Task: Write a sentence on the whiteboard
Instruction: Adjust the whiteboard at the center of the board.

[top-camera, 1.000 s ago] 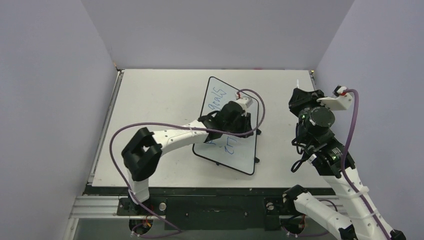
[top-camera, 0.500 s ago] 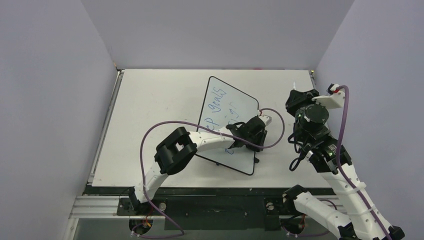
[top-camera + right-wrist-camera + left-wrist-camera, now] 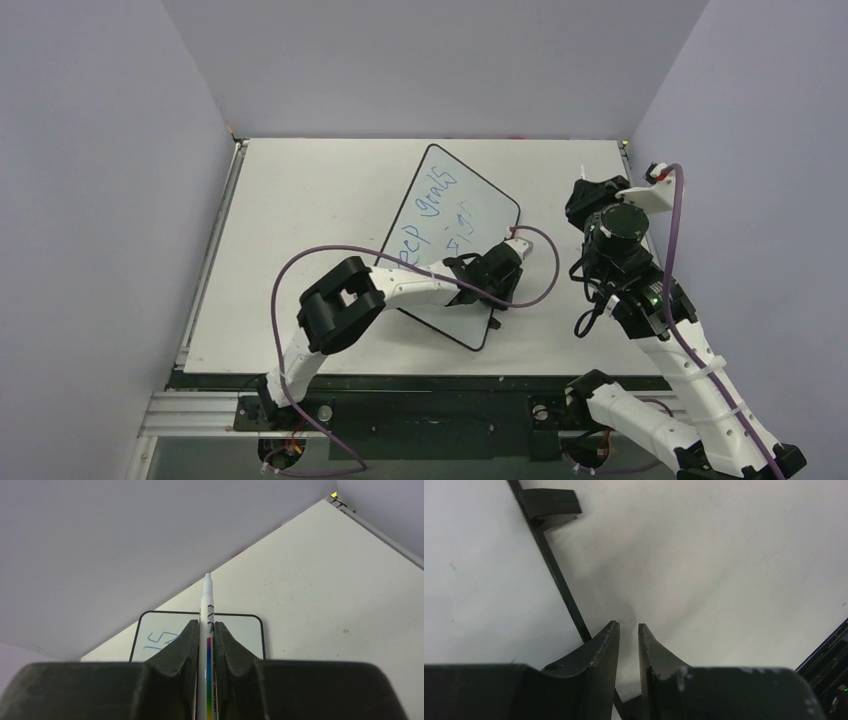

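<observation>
My left pincer (image 3: 627,625), narrowed to a slim empty gap, is sitting at the near right rim of the whiteboard (image 3: 492,205), which is lying askew on the surface (image 3: 300,200). My right pincer (image 3: 206,625) is clamping a white marker (image 3: 206,595) off to its right. If my left tips drag, I am risking shifting the whiteboard or smearing the blue sentence (image 3: 432,205). My left arm is hiding some letters, and contact is unclear.

Skewed glossy whiteboard (image 3: 455,322), blue sentence (image 3: 428,212)
</observation>
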